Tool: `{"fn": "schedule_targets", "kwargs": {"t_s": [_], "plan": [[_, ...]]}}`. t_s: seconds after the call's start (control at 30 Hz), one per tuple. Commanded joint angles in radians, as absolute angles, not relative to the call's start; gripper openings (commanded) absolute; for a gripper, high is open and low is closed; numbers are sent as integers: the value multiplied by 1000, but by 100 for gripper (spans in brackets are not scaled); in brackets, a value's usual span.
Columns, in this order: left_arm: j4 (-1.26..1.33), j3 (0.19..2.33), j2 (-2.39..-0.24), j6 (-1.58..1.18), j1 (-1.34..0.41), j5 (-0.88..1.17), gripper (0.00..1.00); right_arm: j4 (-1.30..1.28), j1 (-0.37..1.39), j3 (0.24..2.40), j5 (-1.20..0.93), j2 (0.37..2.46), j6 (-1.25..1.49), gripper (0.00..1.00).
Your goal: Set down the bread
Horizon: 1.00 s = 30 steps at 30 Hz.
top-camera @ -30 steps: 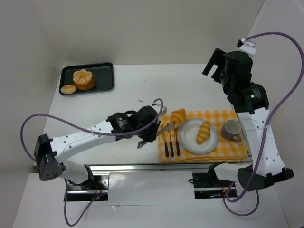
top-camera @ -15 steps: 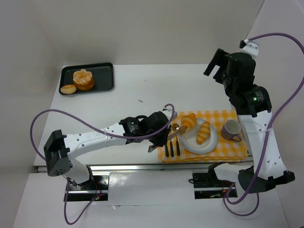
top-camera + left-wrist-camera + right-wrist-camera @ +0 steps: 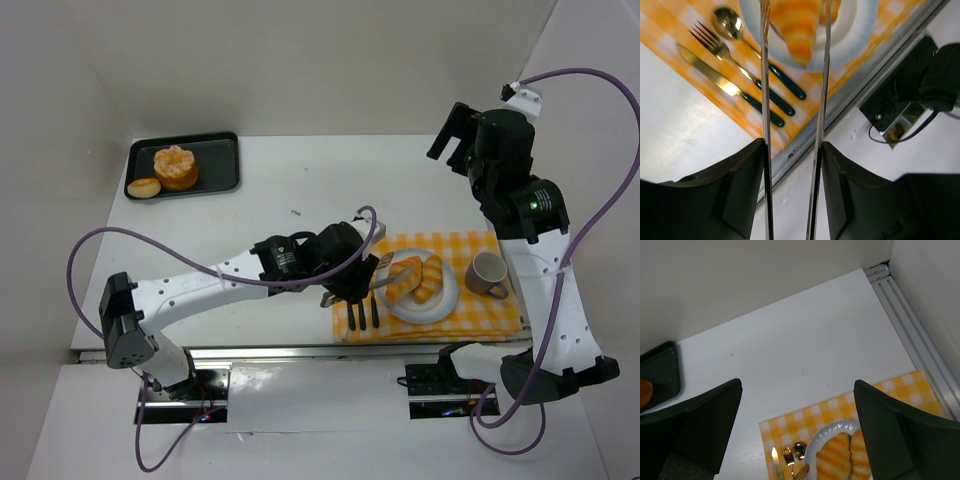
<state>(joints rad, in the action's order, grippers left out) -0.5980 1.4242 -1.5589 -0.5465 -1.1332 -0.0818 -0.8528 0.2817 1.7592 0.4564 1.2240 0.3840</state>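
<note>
Tongs in the left jaws' pinch, astride bread on plate — cutlery just beside.

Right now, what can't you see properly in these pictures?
Top view: the left tool covers the heads of the cutlery.
Left wrist view: the top edge cuts off the croissant and plate; whether the tool squeezes the croissant is unclear.
Right wrist view: the left edge cuts off the tray; the bottom edge cuts the plate.

left pincer half open, right pincer open
</note>
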Motion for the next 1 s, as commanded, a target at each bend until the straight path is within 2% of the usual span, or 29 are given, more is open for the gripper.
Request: {"fn": "schedule_targets", "kwargs": {"t_s": [0.0,0.17,0.37,0.5,0.83,0.97], "plan": [[-670,1517,-1499,-489,-1135,-201,60,-841,285,1755,456,1233,376,100],[-684,1496,-1436,-491,-1024,-178,55,-850,285,1744,420,1272,376,100],[-663,1393,-1344,-512,-653,-45,56,-902,285,1753,318,1365,367,100],[-652,1381,-1344,-522,-505,-31,58,-913,285,1714,293,1411,367,100],[-632,1431,-1414,-503,-255,-31,58,-885,285,1554,282,1491,394,100],[-623,1440,-1424,-494,-207,-11,58,-876,285,1528,291,1529,403,100]]}}
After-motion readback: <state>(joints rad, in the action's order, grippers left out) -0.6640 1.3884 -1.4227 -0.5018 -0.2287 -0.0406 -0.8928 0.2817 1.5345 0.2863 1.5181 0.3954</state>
